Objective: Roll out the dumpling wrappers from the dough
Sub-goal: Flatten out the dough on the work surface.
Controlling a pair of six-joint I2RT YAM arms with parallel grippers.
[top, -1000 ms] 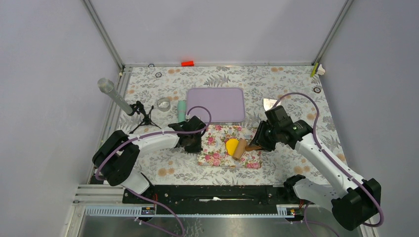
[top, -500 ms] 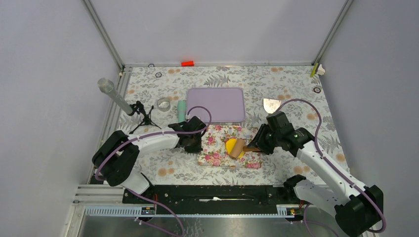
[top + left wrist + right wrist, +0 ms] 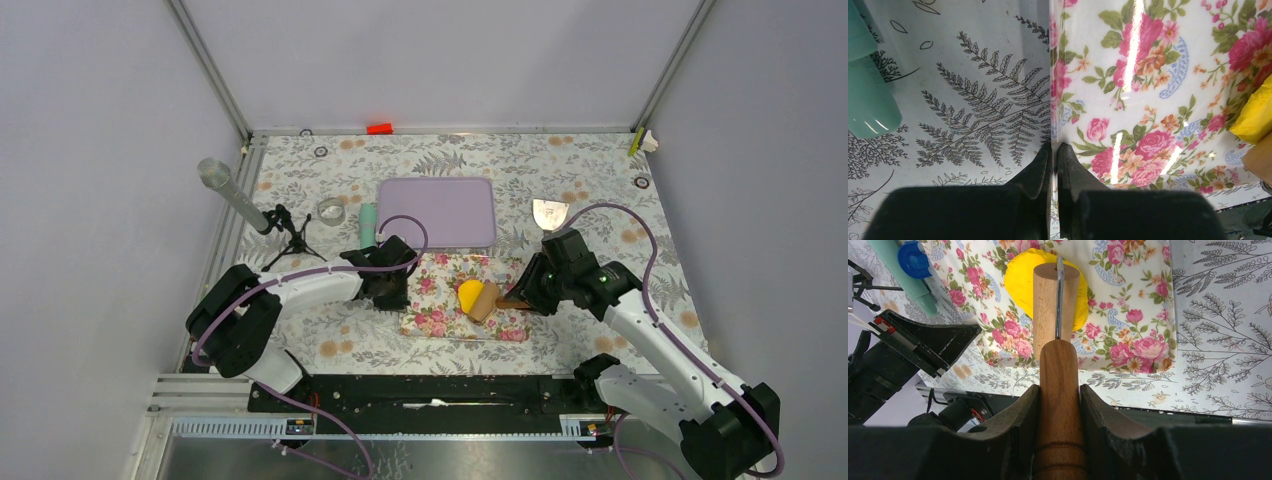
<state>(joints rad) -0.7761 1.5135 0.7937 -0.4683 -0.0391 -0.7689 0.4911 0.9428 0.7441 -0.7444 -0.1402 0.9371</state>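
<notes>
The yellow dough (image 3: 467, 294) (image 3: 1020, 280) lies as a thick lump on the floral mat (image 3: 437, 303). The wooden rolling pin (image 3: 486, 300) (image 3: 1055, 300) rests across the dough's right part. My right gripper (image 3: 527, 290) (image 3: 1059, 390) is shut on the pin's handle, at the mat's right edge. My left gripper (image 3: 392, 290) (image 3: 1054, 147) is shut on the mat's left edge (image 3: 1051, 100); the dough (image 3: 1255, 112) shows at the far right of that view. No dumpling wrappers are in view.
A purple tray (image 3: 437, 210) sits behind the mat, with a teal bottle (image 3: 368, 222) (image 3: 868, 95) and a clear ring (image 3: 331, 210) to its left. A metal scraper (image 3: 548, 212) lies at the back right. A microphone on a tripod (image 3: 240, 200) stands at the left.
The rolling pin went left over the dough, then came back a little to the right with my right gripper. The left arm has stayed still.
</notes>
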